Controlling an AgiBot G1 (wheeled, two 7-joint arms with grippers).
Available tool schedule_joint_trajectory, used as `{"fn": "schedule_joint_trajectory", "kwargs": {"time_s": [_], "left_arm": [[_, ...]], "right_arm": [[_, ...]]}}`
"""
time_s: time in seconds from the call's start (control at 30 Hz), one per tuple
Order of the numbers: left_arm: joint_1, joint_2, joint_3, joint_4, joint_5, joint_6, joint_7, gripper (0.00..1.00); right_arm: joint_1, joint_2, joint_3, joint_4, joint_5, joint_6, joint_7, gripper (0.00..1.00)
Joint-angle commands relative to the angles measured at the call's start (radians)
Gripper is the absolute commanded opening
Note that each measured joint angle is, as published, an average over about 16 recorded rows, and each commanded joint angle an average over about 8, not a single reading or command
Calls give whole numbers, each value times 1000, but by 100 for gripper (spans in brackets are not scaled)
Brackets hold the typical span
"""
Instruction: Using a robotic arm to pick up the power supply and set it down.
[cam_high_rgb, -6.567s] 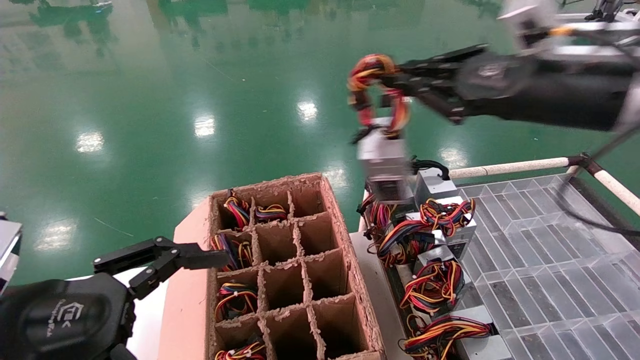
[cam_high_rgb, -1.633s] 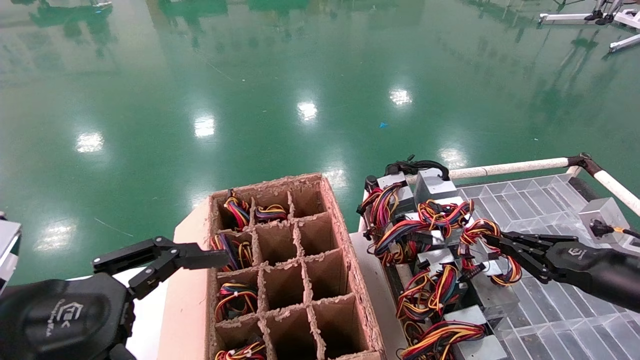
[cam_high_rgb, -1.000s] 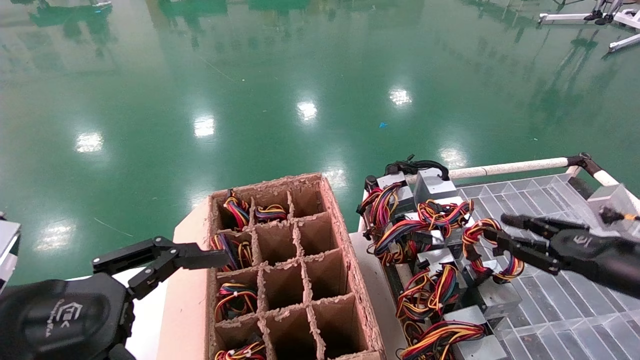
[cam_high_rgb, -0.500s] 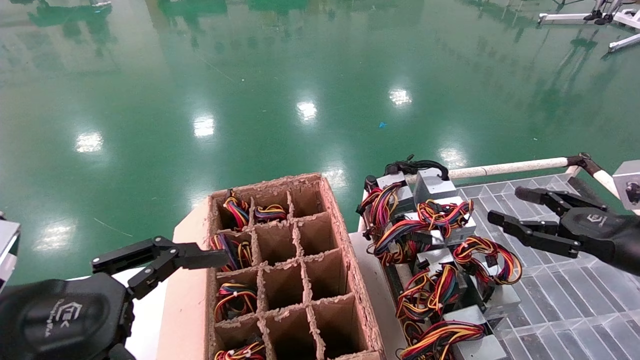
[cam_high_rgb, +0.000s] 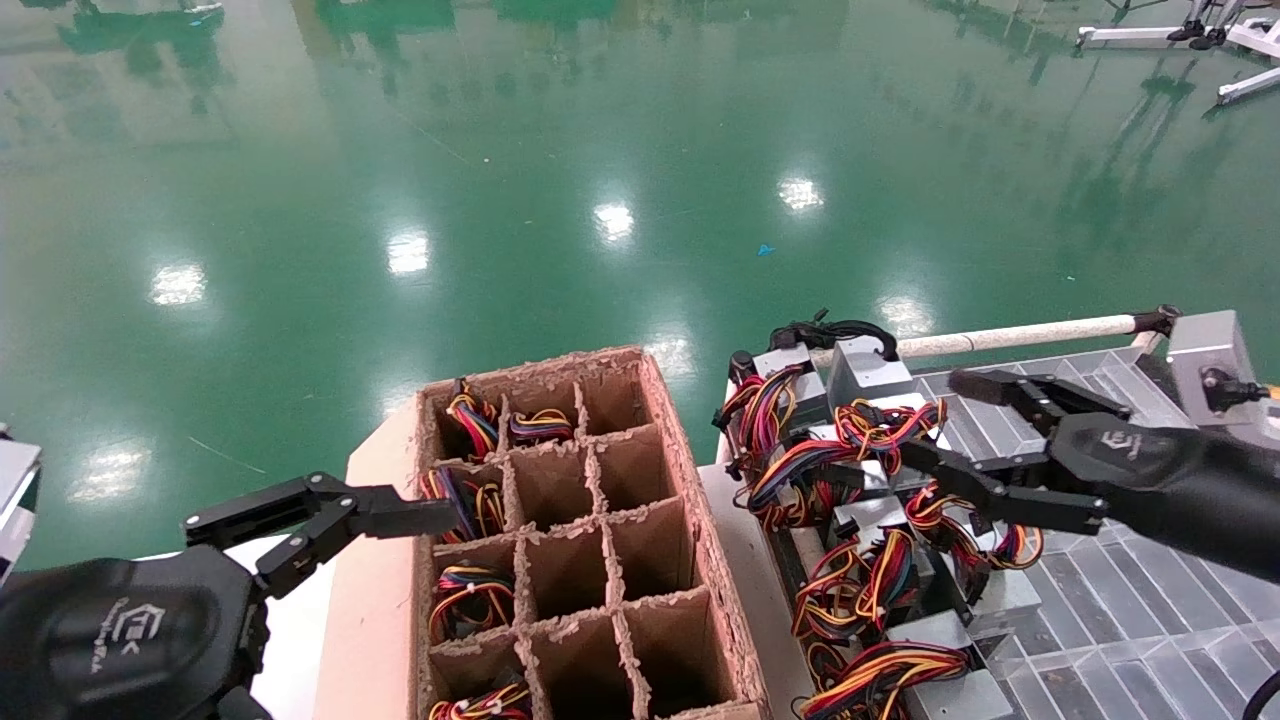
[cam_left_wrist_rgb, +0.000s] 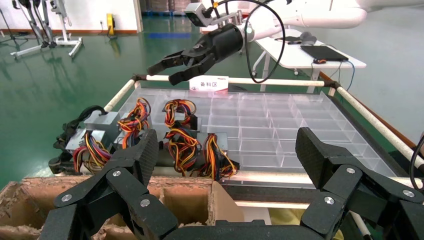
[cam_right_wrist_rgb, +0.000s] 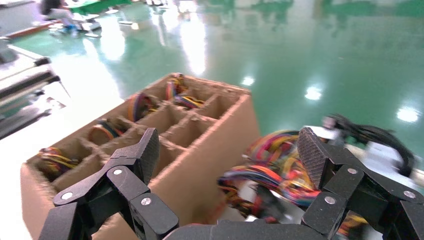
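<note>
Glossy green floor (cam_high_rgb: 500, 200) mirrors lights. Rough, frayed brown cardboard box (cam_high_rgb: 690, 520). Matt grey metal power supply (cam_high_rgb: 1000, 600) with shiny plastic-coated wires. Clear ribbed plastic tray (cam_high_rgb: 1100, 620). Matt black textured gripper pads (cam_left_wrist_rgb: 312, 152).

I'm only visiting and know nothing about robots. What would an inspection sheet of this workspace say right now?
Surface: clear plastic grid tray with a white rail.
Job's things: power supply with looped wires lies on the tray, not held.
Clutter: several other wired power supplies crowd the tray's near-left edge; a cardboard divider box holds wire bundles in its left-hand cells.
Claws: right claw open, above the supplies; left claw open, parked at the box's left wall.
Cables: black cable loops along the right arm.
Surroundings: glossy green floor; white table beyond the tray.
</note>
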Motion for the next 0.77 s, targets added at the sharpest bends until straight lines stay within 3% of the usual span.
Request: {"fn": "schedule_joint_trajectory", "kwargs": {"time_s": [0.03, 0.77], "left_arm": [[0, 0, 0, 0, 0, 0, 0, 100], [0, 0, 0, 0, 0, 0, 0, 100]], "right_arm": [[-16, 2, 21, 39, -5, -2, 14, 100], [-178, 20, 233, 434, -58, -20, 153, 100]]}}
